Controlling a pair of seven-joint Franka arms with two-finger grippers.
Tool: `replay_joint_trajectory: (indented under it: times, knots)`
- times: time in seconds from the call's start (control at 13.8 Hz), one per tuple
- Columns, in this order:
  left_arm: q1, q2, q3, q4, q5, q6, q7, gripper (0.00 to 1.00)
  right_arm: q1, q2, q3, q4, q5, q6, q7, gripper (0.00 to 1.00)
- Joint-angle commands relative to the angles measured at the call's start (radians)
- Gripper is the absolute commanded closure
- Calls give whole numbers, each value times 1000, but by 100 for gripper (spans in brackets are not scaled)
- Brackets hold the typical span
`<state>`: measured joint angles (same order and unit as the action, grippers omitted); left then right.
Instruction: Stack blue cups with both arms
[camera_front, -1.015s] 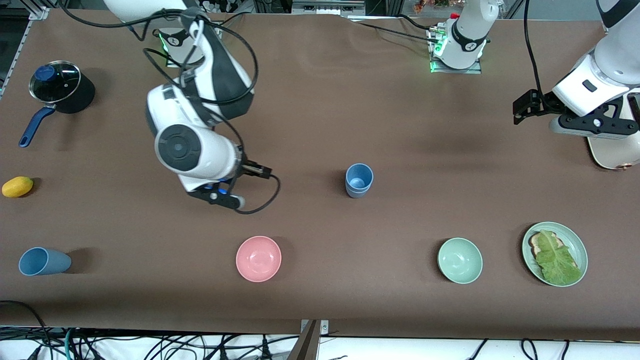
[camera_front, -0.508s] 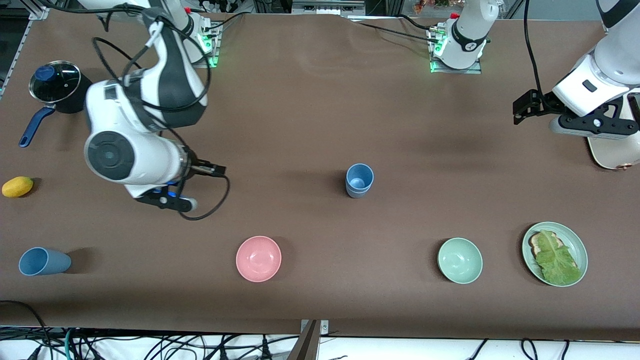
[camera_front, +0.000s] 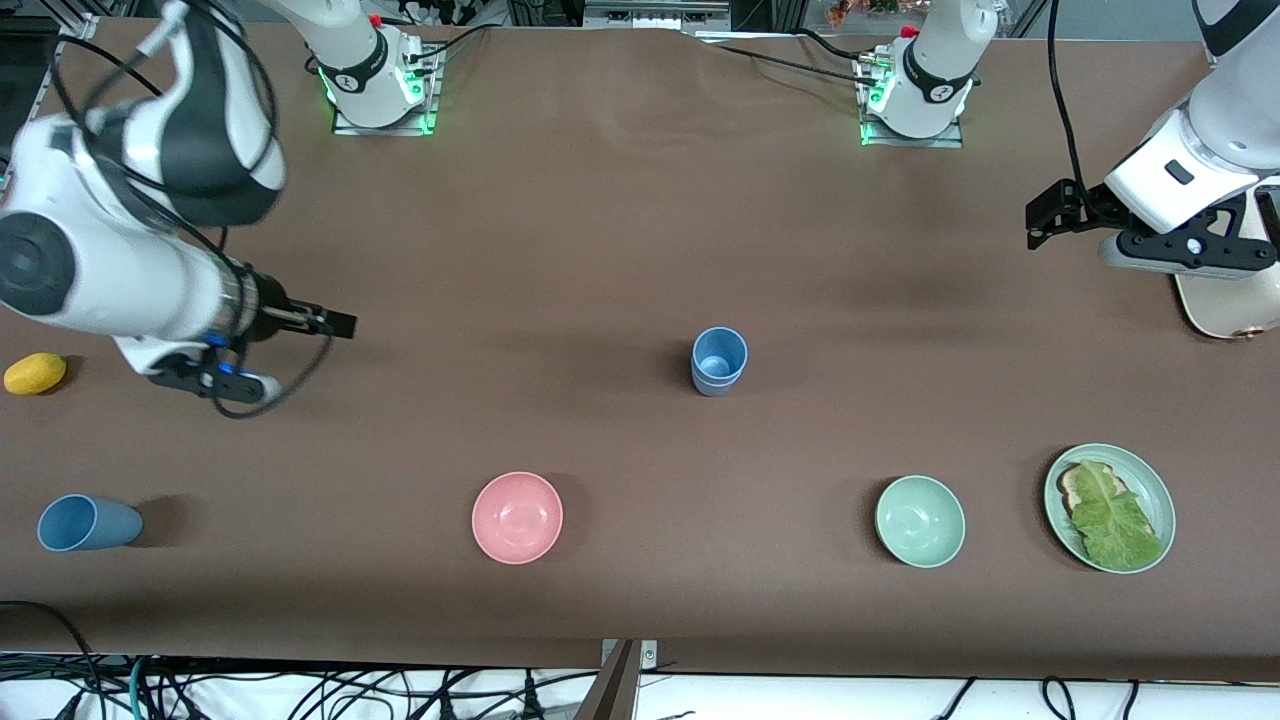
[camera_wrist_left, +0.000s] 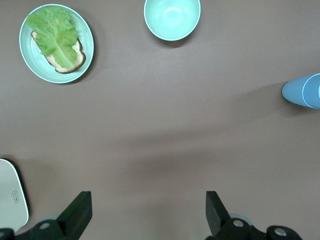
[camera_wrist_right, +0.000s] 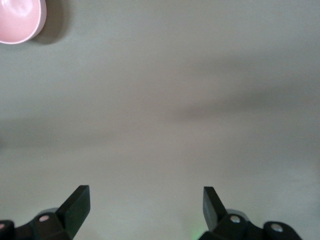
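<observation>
At the right arm's end of the table, a yellow lemon-like fruit (camera_front: 35, 373) lies near the edge, and nearer the front camera a blue cup (camera_front: 88, 523) lies tipped on its side. The right gripper (camera_wrist_right: 145, 205) hangs over bare table between those two and the pink bowl (camera_front: 517, 517), its fingers (camera_wrist_right: 76, 204) spread wide with nothing between them and touching nothing. Toward the middle of the table stands the stacked blue cup (camera_front: 718, 361), upright, one tumbler seated inside another, farther from the front camera than the pink bowl and the pale green bowl (camera_front: 920, 521). Beside the green bowl, toward the left arm's end, a green plate (camera_front: 1153, 483) carries toast under a lettuce leaf. The left gripper (camera_wrist_left: 147, 210) waits over bare table at that end, fingers (camera_wrist_left: 79, 210) also wide apart and empty, above a white board-like object (camera_front: 1225, 305).
</observation>
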<state>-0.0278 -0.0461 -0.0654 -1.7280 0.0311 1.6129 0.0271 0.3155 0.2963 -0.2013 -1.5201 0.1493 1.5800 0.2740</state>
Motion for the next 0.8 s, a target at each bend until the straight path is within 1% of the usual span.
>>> replay_joint_trajectory:
  times: [0.0,0.15,0.22,0.36,0.44,0.58,0.65,0.73]
  knots:
    - [5,11,-2,22,4,-2,14,0,-114,-146,66,-152,-20,63,-164,0]
    - [5,11,-2,24,4,-2,14,0,-196,-207,112,-157,-30,58,-194,0]
    - [5,11,-2,22,4,-2,14,0,-200,-227,112,-161,-52,52,-191,0]
    - [3,11,-2,24,4,-2,14,0,-207,-276,117,-160,-141,-4,-191,0]
    - [5,11,-2,22,4,-4,14,0,-219,-305,120,-160,-155,-40,-191,0]
    - [5,11,-2,22,4,-2,13,0,-284,-344,176,-160,-155,-66,-191,0]
    - [5,11,-2,22,4,-2,14,0,-300,-345,195,-154,-160,-58,-194,0]
    - [5,11,-2,24,4,-2,13,0,-302,-345,197,-149,-160,-54,-194,0]
